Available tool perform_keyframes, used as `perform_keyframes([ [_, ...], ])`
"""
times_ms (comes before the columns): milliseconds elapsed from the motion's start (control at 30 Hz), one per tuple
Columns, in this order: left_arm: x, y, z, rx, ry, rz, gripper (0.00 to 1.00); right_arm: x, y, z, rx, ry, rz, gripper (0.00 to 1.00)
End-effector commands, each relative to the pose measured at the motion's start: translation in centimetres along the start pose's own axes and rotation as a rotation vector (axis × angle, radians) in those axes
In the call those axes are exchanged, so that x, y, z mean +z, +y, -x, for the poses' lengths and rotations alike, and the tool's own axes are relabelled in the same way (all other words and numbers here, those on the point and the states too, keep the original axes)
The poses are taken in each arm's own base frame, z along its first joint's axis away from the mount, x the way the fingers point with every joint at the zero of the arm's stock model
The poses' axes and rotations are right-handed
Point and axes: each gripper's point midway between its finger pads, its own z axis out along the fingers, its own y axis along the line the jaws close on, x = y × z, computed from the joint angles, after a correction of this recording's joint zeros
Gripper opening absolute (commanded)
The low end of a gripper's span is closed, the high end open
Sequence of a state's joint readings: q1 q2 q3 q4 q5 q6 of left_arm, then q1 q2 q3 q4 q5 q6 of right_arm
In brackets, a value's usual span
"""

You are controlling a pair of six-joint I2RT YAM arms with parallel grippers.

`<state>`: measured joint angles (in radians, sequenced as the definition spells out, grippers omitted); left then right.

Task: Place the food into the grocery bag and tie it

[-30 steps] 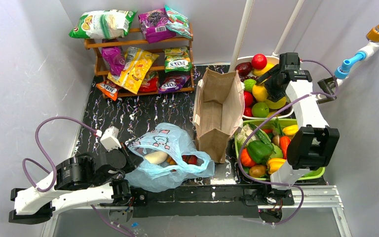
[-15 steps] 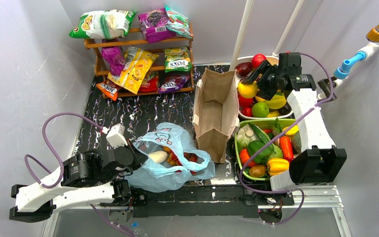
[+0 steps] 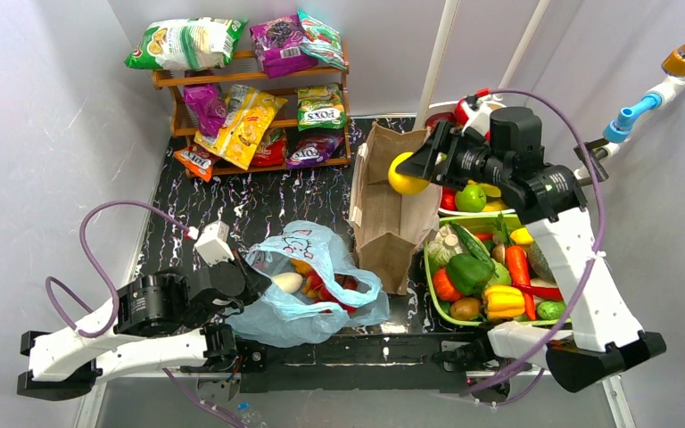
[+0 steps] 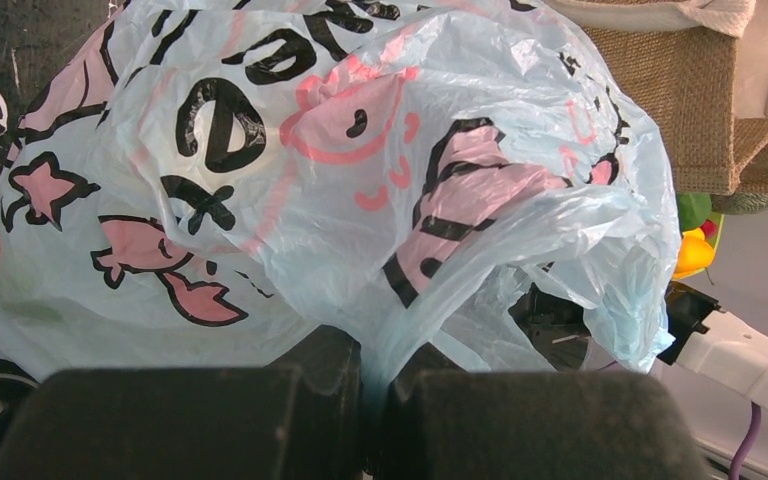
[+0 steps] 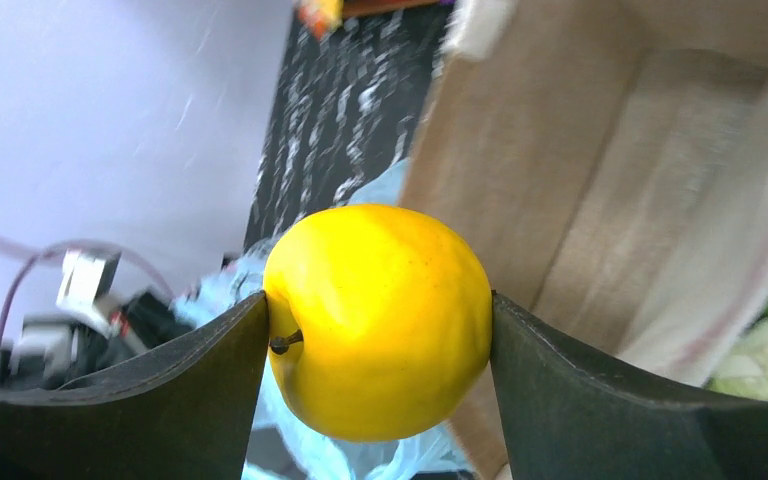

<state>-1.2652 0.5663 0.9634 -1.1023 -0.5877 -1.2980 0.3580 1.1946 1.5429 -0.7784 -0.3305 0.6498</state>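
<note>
The right arm rises from the near right corner of the table point(image 3: 259, 201) and bends left. Its right gripper point(image 3: 413, 168) clasps a yellow apple point(image 5: 378, 320) above the open brown paper bag point(image 3: 391, 209). The left arm lies folded low at the near left corner, with the left gripper point(image 4: 372, 395) pinched on the grocery bag point(image 3: 278, 325). That bag sits by the near edge with food point(image 3: 286, 283) inside.

A low wooden rack point(image 3: 349, 125) stuffed with bright snack packets point(image 3: 241, 116) stands against the back wall point(image 3: 392, 45), and a black tabletop point(image 3: 259, 201) streaked with white and purple spreads out in front of it. Plain pale walls, evenly lit, close in behind the rack and to its left point(image 3: 45, 134). To its right two white poles point(image 3: 437, 62) lean up the wall, and farther right a white pipe point(image 3: 669, 76) carries blue and orange fittings.
</note>
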Motion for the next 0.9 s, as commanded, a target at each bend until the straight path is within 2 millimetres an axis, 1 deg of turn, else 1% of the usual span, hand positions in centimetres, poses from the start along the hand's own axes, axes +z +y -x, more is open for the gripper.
perform_keyframes([
  [0,-0.1,-0.5,1.1,0.002,-0.042,0.006,0.00,-3.0,6.8,-2.0,-0.220,0.010,0.255,0.56],
  [133,0.3,-1.1,1.1,0.014,-0.046,0.009,0.00,-3.7,9.6,-5.0,-0.307,0.068,0.341,0.56],
  [300,0.8,-2.1,1.2,0.025,-0.050,0.005,0.00,-3.1,11.7,-9.2,-0.417,0.152,0.346,0.57],
  [367,0.8,-2.4,1.3,0.028,-0.054,0.004,0.00,-2.3,12.3,-11.0,-0.471,0.169,0.314,0.57],
  [400,0.8,-2.5,1.4,0.030,-0.056,0.006,0.00,-1.5,12.6,-11.9,-0.494,0.184,0.294,0.57],
  [433,0.9,-2.7,1.4,0.031,-0.057,0.005,0.00,-1.1,13.1,-13.2,-0.520,0.205,0.290,0.57],
  [533,0.7,-2.9,1.6,0.034,-0.061,0.000,0.00,0.4,14.0,-15.1,-0.561,0.229,0.253,0.58],
  [633,0.5,-2.9,1.8,0.029,-0.063,-0.004,0.00,1.9,15.0,-16.8,-0.596,0.246,0.232,0.58],
  [733,0.4,-2.7,1.7,0.021,-0.060,-0.008,0.00,3.3,15.4,-18.1,-0.622,0.263,0.209,0.59],
  [800,0.3,-2.6,1.7,0.015,-0.059,-0.012,0.00,4.0,15.7,-18.8,-0.639,0.281,0.205,0.62],
  [867,0.2,-2.3,1.7,0.009,-0.058,-0.012,0.00,4.5,16.0,-19.5,-0.654,0.298,0.202,0.68],
])
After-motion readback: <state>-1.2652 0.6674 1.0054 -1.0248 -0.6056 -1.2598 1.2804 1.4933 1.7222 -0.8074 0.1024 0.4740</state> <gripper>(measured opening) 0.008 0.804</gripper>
